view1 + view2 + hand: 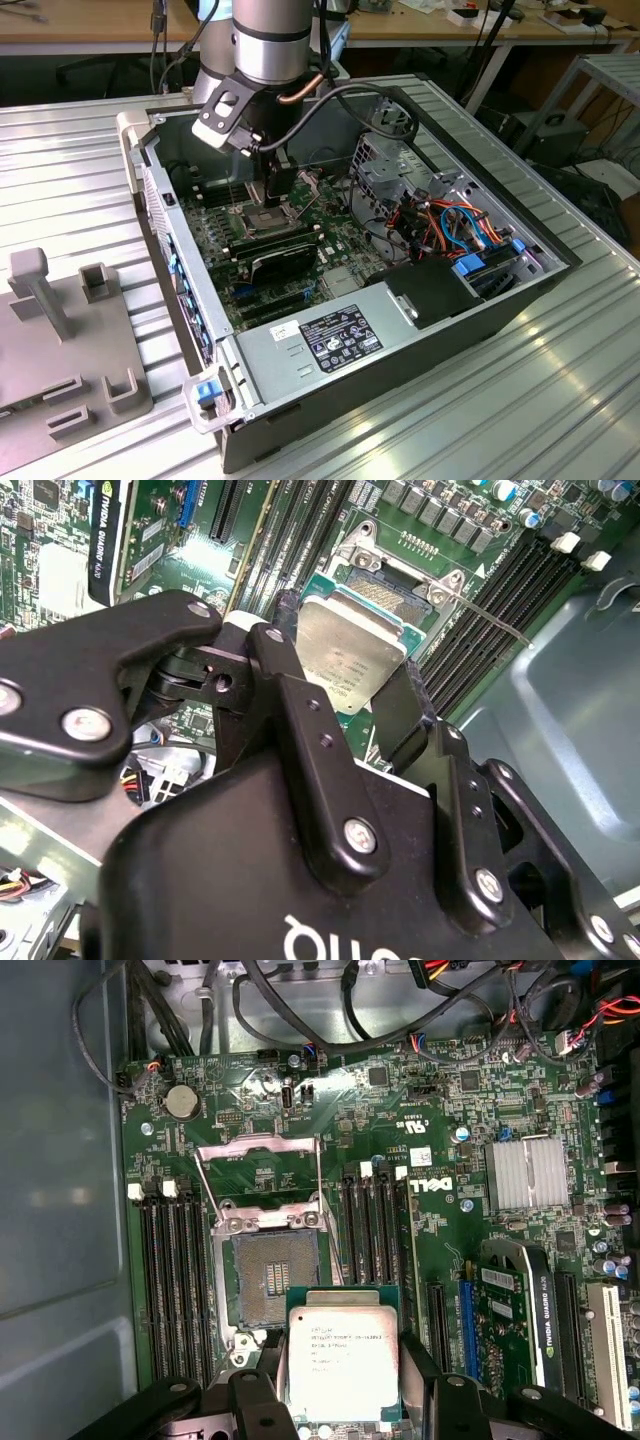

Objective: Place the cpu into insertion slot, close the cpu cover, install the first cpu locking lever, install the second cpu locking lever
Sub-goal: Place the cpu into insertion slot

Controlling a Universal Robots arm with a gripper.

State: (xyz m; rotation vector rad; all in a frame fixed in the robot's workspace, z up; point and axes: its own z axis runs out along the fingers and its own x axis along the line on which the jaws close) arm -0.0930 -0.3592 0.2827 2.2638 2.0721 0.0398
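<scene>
Black gripper fingers clamp the cpu by two opposite edges. The jaws stand narrow, set to the chip's width. The chip is held flat, with its metal lid facing the wrist and its underside facing the board. It is not yet seated. Its height above the board cannot be judged with certainty from these views.

The insertion slot lies just beyond the chip's leading edge, away from the gripper body, with its dark pin field exposed. In both wrist views the chip overlaps part of the slot's rim rather than covering it squarely, so the two are offset sideways as well as lengthwise. The edges of chip and slot run roughly parallel.

Past the slot, the cpu cover stands swung open on its hinge, with the thin locking levers released alongside. Memory slots flank the socket. In the exterior view the arm hangs over the open computer case.
</scene>
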